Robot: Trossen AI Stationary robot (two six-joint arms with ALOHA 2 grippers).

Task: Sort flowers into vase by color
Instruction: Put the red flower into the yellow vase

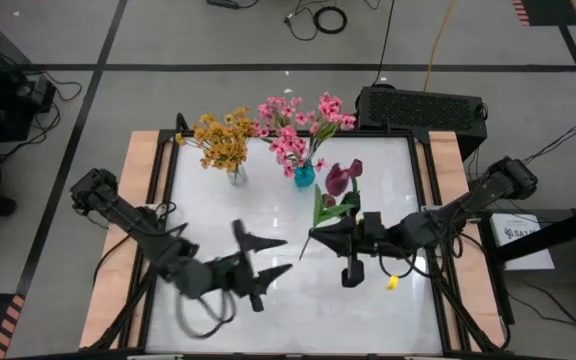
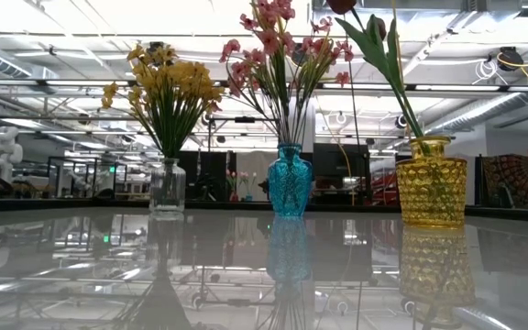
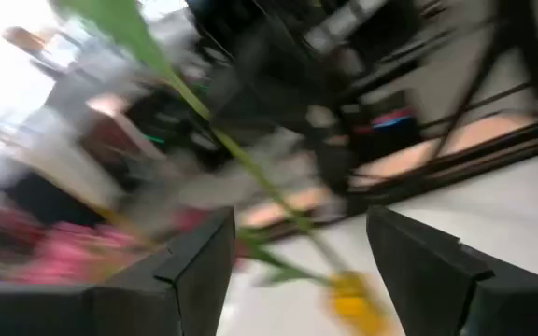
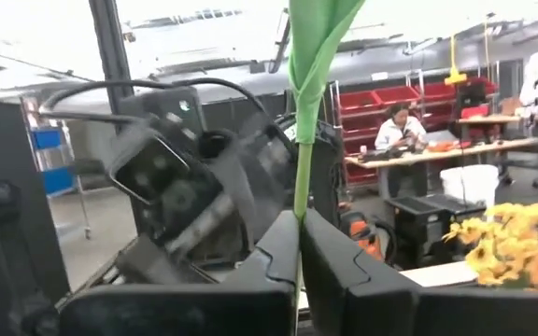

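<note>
Yellow-orange sprays (image 1: 223, 140) stand in a clear glass vase (image 2: 167, 188). Pink sprays (image 1: 296, 125) stand in a blue vase (image 2: 290, 181). Dark magenta tulips (image 1: 344, 177) with green leaves lean up out of a yellow glass vase (image 2: 432, 179). My right gripper (image 1: 314, 233) is shut on a tulip stem above that vase. My left gripper (image 1: 286, 254) is open, just left of the right gripper and apart from the stem. Neither gripper shows in the low view. My right gripper pinches a tulip's green stem (image 4: 302, 191) between its two fingers, just below a leaf (image 4: 314, 42). The fingers come level from the table's right and lie across the stem. The stem stands upright through the hold; its lower end hangs free, pointing away from the yellow vase (image 3: 348, 297).
The three vases stand on a glossy white table (image 1: 268, 210) with wooden side rails; the clear and blue ones are near the far edge, the yellow one nearer and to the right. A black box (image 1: 423, 105) sits beyond the far edge. A person sits at a bench (image 4: 395, 126) far off.
</note>
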